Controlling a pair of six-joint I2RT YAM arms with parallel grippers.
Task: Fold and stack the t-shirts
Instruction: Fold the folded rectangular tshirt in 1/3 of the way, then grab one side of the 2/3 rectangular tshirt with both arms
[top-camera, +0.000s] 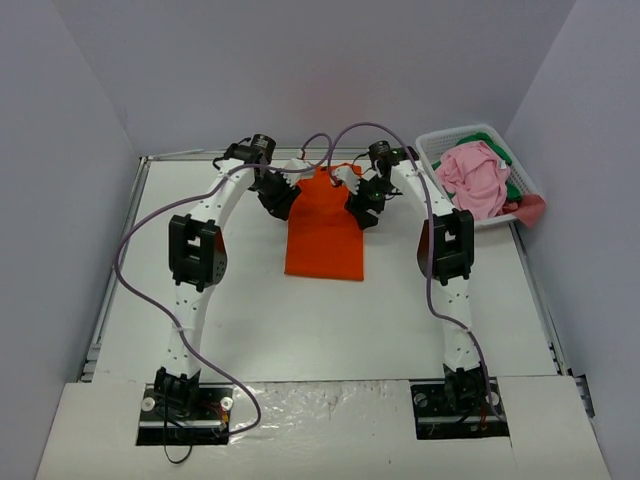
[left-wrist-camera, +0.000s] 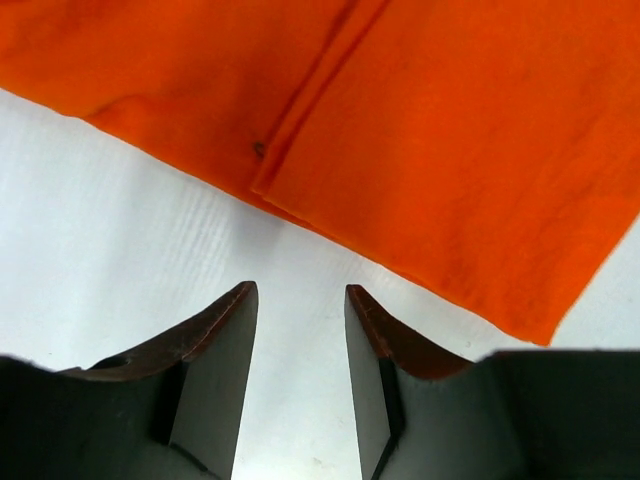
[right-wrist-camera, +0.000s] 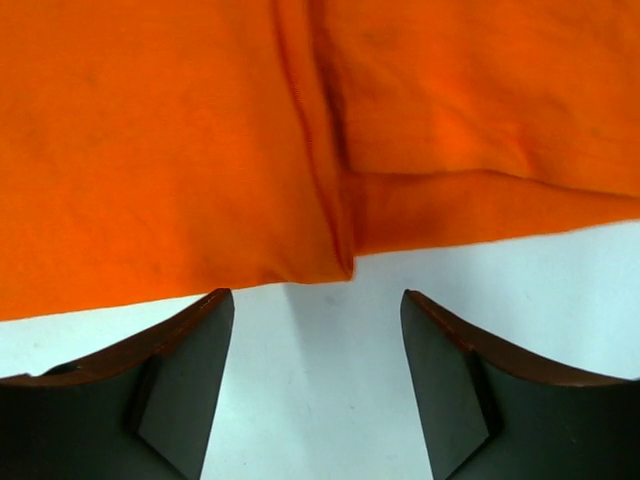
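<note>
The orange t-shirt (top-camera: 325, 235) lies folded into a long narrow strip on the white table, running from the far middle toward me. My left gripper (top-camera: 290, 184) is open and empty at the strip's far left edge; its view shows the orange cloth (left-wrist-camera: 450, 140) just past the fingertips. My right gripper (top-camera: 350, 190) is open and empty at the far right edge, with the folded orange cloth (right-wrist-camera: 180, 150) just beyond its fingertips. A pink t-shirt (top-camera: 475, 178) is heaped over a green one (top-camera: 512, 186) in the basket.
A white slotted plastic basket (top-camera: 440, 142) stands at the far right corner of the table. Grey walls close in the left, back and right sides. Purple cables loop over both arms.
</note>
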